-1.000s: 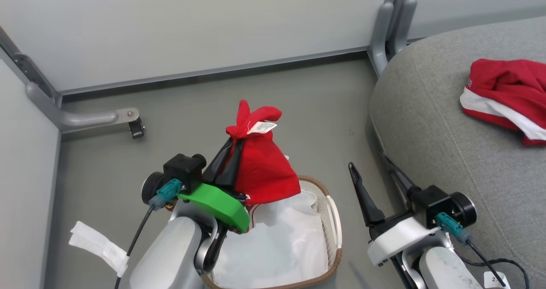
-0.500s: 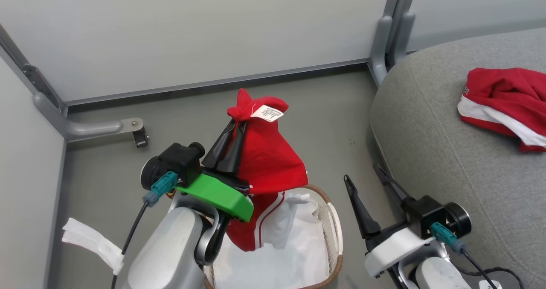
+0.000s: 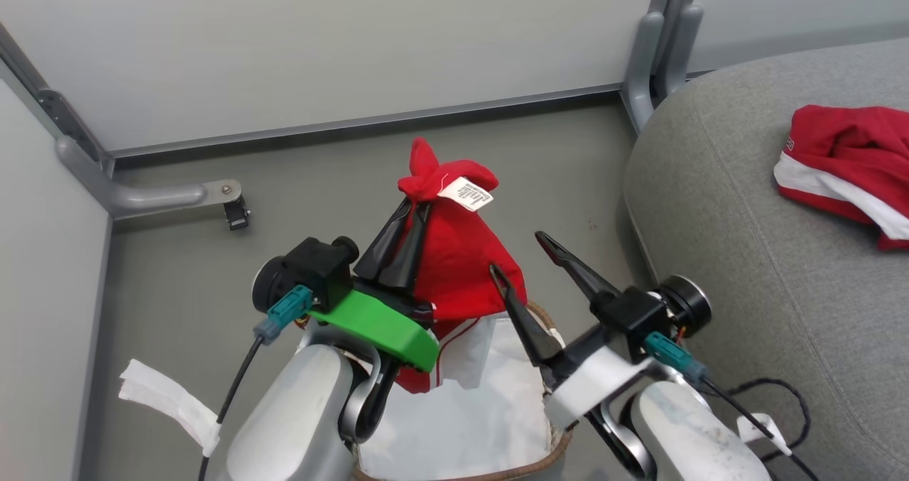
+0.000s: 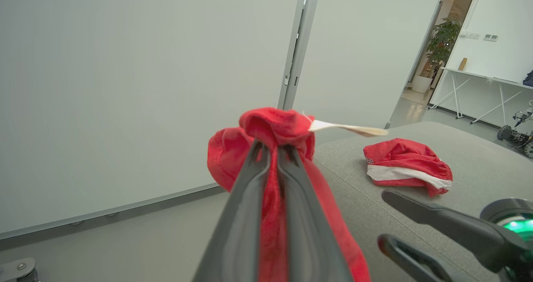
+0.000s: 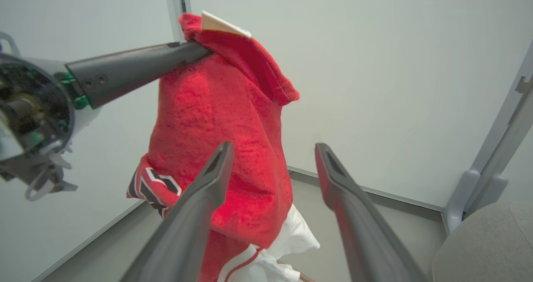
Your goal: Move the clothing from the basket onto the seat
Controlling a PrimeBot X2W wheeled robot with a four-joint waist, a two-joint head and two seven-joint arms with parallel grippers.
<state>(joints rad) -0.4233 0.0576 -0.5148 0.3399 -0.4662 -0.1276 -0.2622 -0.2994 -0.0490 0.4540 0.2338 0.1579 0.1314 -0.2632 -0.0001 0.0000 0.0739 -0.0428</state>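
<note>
Grey floor (image 3: 177, 289), pale partition walls behind. Left tool (image 3: 415, 204): fingers pinched tight on the bunched top of a red garment (image 3: 461, 268), with a white tag (image 3: 465, 193) sticking out at the pinch. The garment hangs above the basket (image 3: 529, 463), its lower end down by the white sheet (image 3: 469, 410) lying in it. Right tool (image 3: 517, 252): fingers spread wide, nothing between them, just beside the hanging cloth. Second red garment (image 3: 845, 161), white stripe showing, lies crumpled on the seat (image 3: 746, 253), well apart from the basket.

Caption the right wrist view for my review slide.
Shut left gripper holds a red garment up by its top; open right gripper points toward it.
</note>
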